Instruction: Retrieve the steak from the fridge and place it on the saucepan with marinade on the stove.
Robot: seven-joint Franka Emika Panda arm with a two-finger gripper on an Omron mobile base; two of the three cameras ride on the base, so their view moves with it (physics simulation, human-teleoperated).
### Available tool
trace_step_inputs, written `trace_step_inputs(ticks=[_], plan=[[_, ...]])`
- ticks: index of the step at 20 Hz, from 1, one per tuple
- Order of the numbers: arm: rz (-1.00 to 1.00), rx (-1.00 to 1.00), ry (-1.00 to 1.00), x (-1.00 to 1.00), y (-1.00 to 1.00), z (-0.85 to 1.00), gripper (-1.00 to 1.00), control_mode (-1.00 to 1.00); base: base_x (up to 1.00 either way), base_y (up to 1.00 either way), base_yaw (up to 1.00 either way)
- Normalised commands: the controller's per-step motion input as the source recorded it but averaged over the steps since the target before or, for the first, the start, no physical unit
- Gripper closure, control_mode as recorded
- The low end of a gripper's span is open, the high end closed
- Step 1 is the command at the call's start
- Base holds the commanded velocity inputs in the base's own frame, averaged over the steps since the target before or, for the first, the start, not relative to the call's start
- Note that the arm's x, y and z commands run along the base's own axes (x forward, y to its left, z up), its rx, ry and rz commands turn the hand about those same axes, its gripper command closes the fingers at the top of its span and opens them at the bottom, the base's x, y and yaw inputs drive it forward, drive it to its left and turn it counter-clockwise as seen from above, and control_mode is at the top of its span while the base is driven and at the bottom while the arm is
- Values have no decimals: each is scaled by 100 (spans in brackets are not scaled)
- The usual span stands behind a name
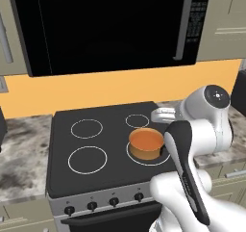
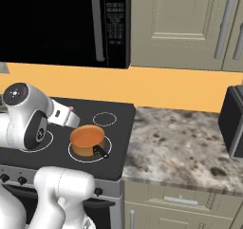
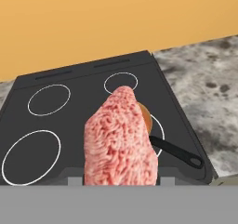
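- A large black microwave point(image 1: 110, 26) is hanging above the cooking area, with beige cabinets point(image 2: 182, 26) sitting beside it and an orange wall point(image 1: 115, 89) running below.
- A speckled stone surface point(image 2: 185, 142) is stretching along both sides of the stove point(image 1: 103, 147), whose black glass top is showing four white burner rings and whose steel front is carrying a row of black knobs point(image 1: 103, 204).
- The white robot arm point(image 1: 199, 144) is reaching from the front right of the stove over toward its right side.
- The saucepan point(image 1: 146, 144) is sitting on the front right burner, holding smooth orange marinade point(image 2: 86, 136), with its thin dark handle point(image 3: 176, 154) pointing toward the front right corner.
- The steak point(image 3: 121, 139), pinkish-red and grainy, is being held upright in the hand point(image 3: 118, 181), whose fingers are standing part-way open around the meat, gripping it from either side; it is hanging in front of the saucepan, covering most of the pan from the hand's camera.
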Motion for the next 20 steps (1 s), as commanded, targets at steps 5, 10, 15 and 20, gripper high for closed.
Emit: trace_step_inputs(ticks=[5,10,15,20], plan=[[0,0,0,0,0,0,100,100,16,0,2],[0,0,0,0,0,0,100,100,0,0,0],[0,0,0,0,0,0,100,100,5,0,0],[1,0,6,5,0,-10,100,-100,3,0,0]])
